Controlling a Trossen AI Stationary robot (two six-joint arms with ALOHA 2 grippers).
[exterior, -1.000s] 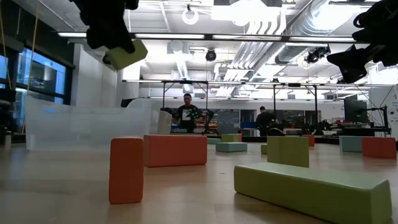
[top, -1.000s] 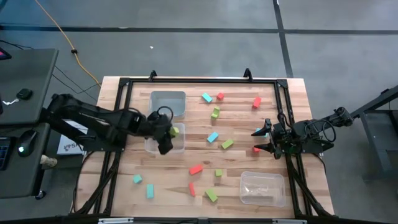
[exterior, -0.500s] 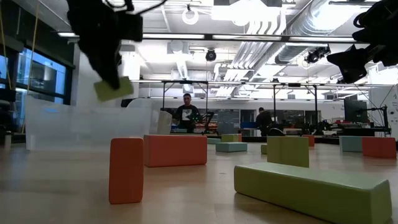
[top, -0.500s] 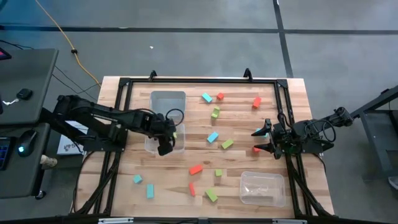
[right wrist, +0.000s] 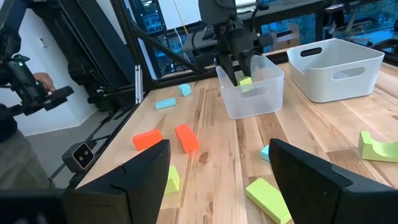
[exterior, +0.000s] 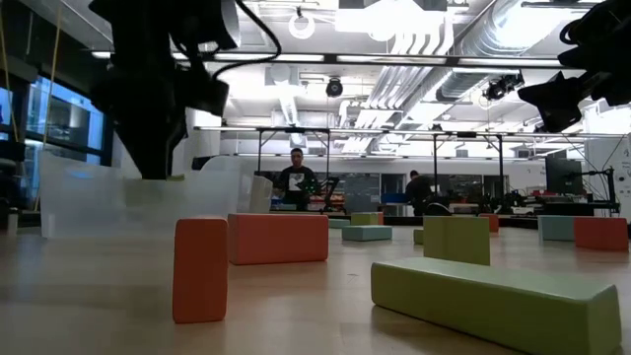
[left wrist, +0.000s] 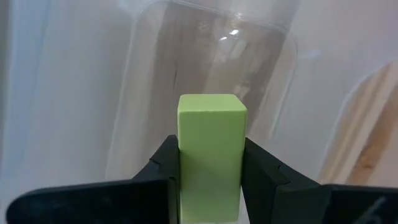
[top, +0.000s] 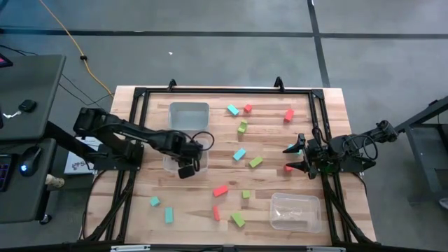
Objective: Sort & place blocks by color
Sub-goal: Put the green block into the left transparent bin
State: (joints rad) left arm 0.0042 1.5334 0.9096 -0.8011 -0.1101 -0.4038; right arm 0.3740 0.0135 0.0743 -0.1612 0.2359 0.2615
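Note:
My left gripper (top: 187, 165) reaches down inside a clear bin (top: 172, 162) left of the table's middle, shut on a lime green block (left wrist: 211, 152). The right wrist view shows that block (right wrist: 245, 81) within the bin's walls (right wrist: 249, 99). My right gripper (top: 294, 158) hangs open above the table's right side, touching nothing, with a cyan block (top: 295, 148) and a red block (top: 288, 169) near its fingers. Other cyan, green and red blocks, such as a cyan one (top: 239, 154) and a red one (top: 220, 190), lie flat on the table. My left gripper pinches the green block by two opposite long sides (left wrist: 186, 180), one finger (left wrist: 163, 171) on each. The fingers come from above, pointing down into the bin. The block stands lengthwise along the fingers, its free end (left wrist: 211, 106) toward the bin floor; whether it touches the floor I cannot tell.
A grey-white bin (top: 189, 115) sits just beyond the clear one, and a third clear bin (top: 295, 211) stands at the near right. A black frame (top: 316, 119) runs round the table. In the low view a red block (exterior: 200, 268) and a green bar (exterior: 498, 301) lie close; people stand far behind.
My left gripper has come down from above the clear bin into it, shifting slightly toward the near edge and tipping to point downward, still shut on the green block. The block has gone from high above the bin's rim to inside its walls.

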